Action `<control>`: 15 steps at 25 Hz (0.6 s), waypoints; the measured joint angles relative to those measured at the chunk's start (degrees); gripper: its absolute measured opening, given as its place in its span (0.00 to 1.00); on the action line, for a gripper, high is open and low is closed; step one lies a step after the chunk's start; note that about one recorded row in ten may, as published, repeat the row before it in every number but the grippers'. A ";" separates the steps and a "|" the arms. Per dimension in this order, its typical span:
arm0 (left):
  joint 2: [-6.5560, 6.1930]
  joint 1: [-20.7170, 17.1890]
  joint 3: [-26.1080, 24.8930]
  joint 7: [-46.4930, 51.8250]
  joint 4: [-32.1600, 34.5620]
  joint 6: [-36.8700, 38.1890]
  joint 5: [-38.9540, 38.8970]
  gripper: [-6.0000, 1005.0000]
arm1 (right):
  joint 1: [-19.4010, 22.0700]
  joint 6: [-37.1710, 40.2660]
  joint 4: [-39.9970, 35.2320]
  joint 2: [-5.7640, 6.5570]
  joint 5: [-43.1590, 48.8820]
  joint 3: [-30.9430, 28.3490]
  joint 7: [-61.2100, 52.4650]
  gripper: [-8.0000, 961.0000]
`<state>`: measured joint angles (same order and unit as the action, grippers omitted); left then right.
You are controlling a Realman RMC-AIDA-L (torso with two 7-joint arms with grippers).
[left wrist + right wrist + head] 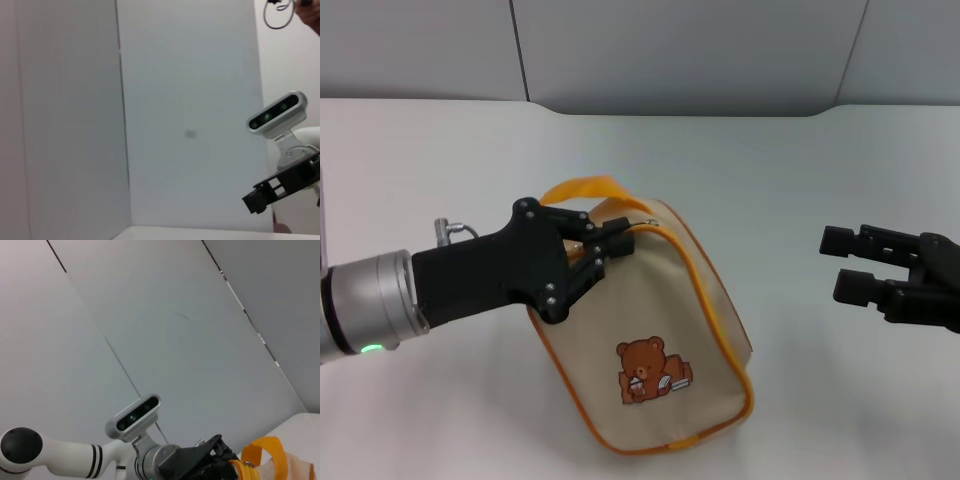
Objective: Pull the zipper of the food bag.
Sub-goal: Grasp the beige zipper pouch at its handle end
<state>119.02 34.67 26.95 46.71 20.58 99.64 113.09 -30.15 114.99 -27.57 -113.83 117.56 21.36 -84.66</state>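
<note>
While the left gripper (605,245) is pressed against the far end of the food bag (660,350), its fingers look pinched together at the zipper (665,233), most likely on the pull tab, though the tab itself is hidden behind them. The bag sits tilted on the white table (800,170), bear patch (650,372) facing up, seemingly lifted at the gripped end. That hold suits dragging the slider along the orange-edged zip line. Its orange strap (585,188) arches just behind the fingers. Nothing of the bag's inside shows. The right gripper (850,265) hovers well apart to the right, jaws spread, empty.
</note>
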 joint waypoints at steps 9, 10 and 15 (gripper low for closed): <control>-0.49 -7.31 -0.98 0.23 0.06 -1.07 -2.54 0.06 | -1.25 -1.21 -0.17 -0.11 -0.01 0.02 -0.72 0.87; -0.51 -8.44 -1.24 0.22 0.08 -1.36 -2.80 0.06 | -1.52 -1.33 -0.19 -0.22 -0.01 0.04 -0.72 0.87; -0.63 -13.51 -2.04 -0.04 -0.37 -1.98 -2.73 0.06 | -2.75 -2.04 0.01 -0.46 0.13 0.14 -0.73 0.87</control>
<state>118.39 21.17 24.91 46.67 20.21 97.66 110.36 -32.89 112.95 -27.56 -114.29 117.69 21.49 -85.39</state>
